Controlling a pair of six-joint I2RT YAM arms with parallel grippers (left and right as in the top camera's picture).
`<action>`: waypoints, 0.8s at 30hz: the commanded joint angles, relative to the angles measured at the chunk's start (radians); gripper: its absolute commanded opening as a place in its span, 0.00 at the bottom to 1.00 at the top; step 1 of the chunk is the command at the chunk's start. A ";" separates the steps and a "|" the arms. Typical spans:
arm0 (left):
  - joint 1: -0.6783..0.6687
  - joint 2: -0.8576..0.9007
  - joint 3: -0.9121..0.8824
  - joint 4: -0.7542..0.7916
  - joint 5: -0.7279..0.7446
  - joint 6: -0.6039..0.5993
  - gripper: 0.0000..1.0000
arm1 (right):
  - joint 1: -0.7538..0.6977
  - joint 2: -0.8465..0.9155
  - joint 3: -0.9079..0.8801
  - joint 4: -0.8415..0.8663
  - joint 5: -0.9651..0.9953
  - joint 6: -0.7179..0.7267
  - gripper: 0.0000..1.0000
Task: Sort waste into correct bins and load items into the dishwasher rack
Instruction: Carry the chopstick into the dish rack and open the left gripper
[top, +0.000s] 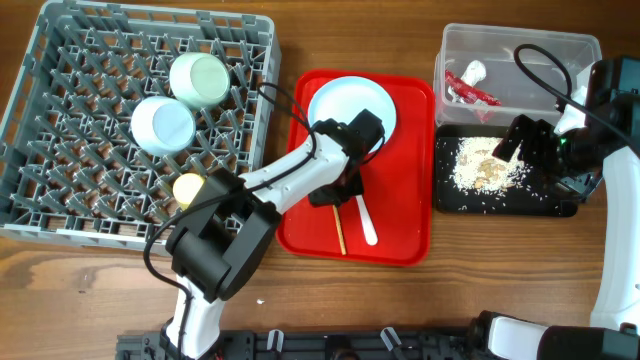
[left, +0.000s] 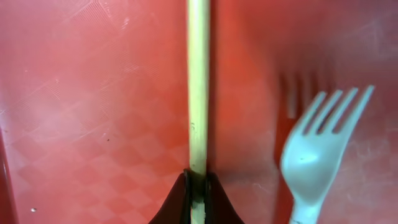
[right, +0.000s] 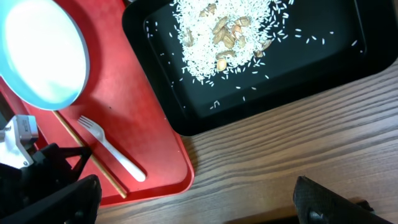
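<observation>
Chopstick (left: 198, 87) straight out from left claw (left: 198, 182)

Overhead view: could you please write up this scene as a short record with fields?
dishwasher rack: holds green-tinted bowl, blue-tinted bowl, yellow cup
red tray: carries plate, fork, chopstick
left gripper: shut on the chopstick, beside the fork
right gripper: open, empty, by the black tray
black tray contents: rice-like scraps
clear tub: red wrapper inside
</observation>
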 joint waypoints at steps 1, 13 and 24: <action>0.012 -0.061 0.028 -0.005 -0.003 0.013 0.04 | 0.000 -0.017 0.019 -0.005 0.014 -0.019 1.00; 0.278 -0.492 0.028 -0.066 -0.051 0.595 0.04 | 0.000 -0.017 0.019 -0.004 0.014 -0.020 1.00; 0.472 -0.391 0.020 -0.029 -0.051 0.840 0.04 | 0.000 -0.017 0.019 -0.004 0.014 -0.020 1.00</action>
